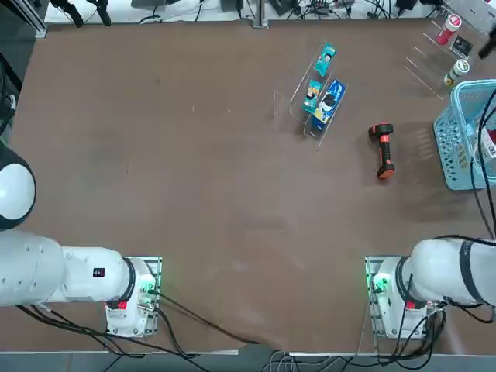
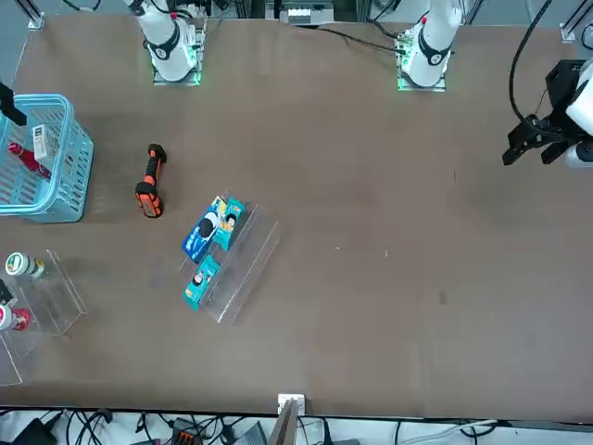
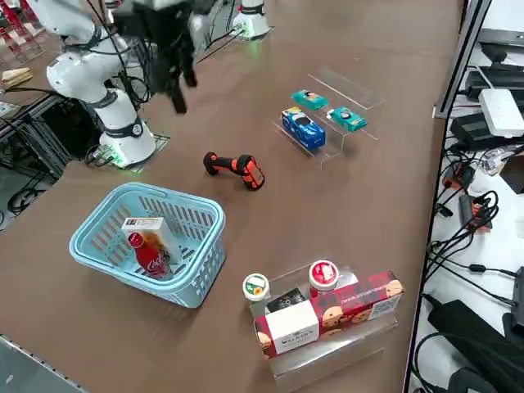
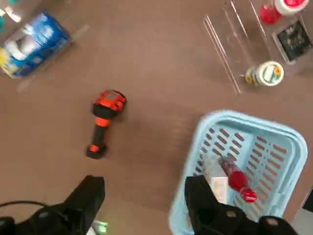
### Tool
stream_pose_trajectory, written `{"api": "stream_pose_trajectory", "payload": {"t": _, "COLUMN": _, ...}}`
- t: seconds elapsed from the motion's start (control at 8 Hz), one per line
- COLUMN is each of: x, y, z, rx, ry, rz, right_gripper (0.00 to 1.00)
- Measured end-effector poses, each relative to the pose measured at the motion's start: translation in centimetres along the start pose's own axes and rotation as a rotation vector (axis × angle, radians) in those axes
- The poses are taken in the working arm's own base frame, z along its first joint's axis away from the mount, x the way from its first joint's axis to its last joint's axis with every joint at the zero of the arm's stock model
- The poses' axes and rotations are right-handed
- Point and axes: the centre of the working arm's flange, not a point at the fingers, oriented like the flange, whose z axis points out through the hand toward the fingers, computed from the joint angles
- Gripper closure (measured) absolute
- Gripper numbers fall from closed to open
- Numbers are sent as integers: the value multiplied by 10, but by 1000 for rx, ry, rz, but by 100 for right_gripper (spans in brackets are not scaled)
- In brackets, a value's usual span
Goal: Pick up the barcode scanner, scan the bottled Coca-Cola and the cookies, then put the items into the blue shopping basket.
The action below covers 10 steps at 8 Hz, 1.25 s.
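Both items already in the blue shopping basket (image 3: 196, 270): bottled Coca-Cola (image 3: 147, 254) leaning against the cookies (image 3: 151, 229). Barcode scanner (image 3: 236, 169) flat on the worktop (image 3: 327, 213), between basket and packet rack. Risk: tall bottle tipping if the basket gets nudged. Right end effector (image 4: 144, 200) raised well above worktop, pointing down, fingers spread, empty.

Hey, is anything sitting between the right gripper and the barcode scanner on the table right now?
Nothing visible does. The right gripper hangs open and empty above the table, and the barcode scanner lies alone on bare tabletop. The blue shopping basket, already holding the Coca-Cola bottle and cookies box, sits off to one side.
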Motion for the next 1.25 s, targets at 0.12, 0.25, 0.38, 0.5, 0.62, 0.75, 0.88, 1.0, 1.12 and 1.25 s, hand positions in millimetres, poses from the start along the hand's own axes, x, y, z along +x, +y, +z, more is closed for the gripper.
{"api": "stream_pose_trajectory", "payload": {"t": 0.12, "x": 15, "y": -34, "z": -18, "rx": -2, "ry": -4, "rz": 29, "right_gripper": 0}}
{"api": "stream_pose_trajectory", "payload": {"t": 0.25, "x": 30, "y": -72, "z": -29, "rx": -2, "ry": -13, "rz": 68, "right_gripper": 0}}
{"api": "stream_pose_trajectory", "payload": {"t": 0.38, "x": 43, "y": -111, "z": -36, "rx": -8, "ry": -18, "rz": 113, "right_gripper": 0}}
{"api": "stream_pose_trajectory", "payload": {"t": 0.5, "x": 52, "y": -141, "z": -40, "rx": -17, "ry": -17, "rz": 156, "right_gripper": 0}}
{"api": "stream_pose_trajectory", "payload": {"t": 0.62, "x": 58, "y": -159, "z": -41, "rx": -23, "ry": -18, "rz": 194, "right_gripper": 0}}
{"api": "stream_pose_trajectory", "payload": {"t": 0.75, "x": 65, "y": -162, "z": -38, "rx": -26, "ry": -23, "rz": 221, "right_gripper": 0}}
{"api": "stream_pose_trajectory", "payload": {"t": 0.88, "x": 73, "y": -155, "z": -33, "rx": -27, "ry": -29, "rz": 237, "right_gripper": 0}}
{"api": "stream_pose_trajectory", "payload": {"t": 1.0, "x": 80, "y": -144, "z": -30, "rx": -29, "ry": -33, "rz": 270, "right_gripper": 0}}
{"api": "stream_pose_trajectory", "payload": {"t": 1.12, "x": 83, "y": -133, "z": -27, "rx": -23, "ry": -36, "rz": 312, "right_gripper": 0}}
{"api": "stream_pose_trajectory", "payload": {"t": 1.25, "x": 85, "y": -133, "z": -27, "rx": -16, "ry": -34, "rz": 330, "right_gripper": 0}}
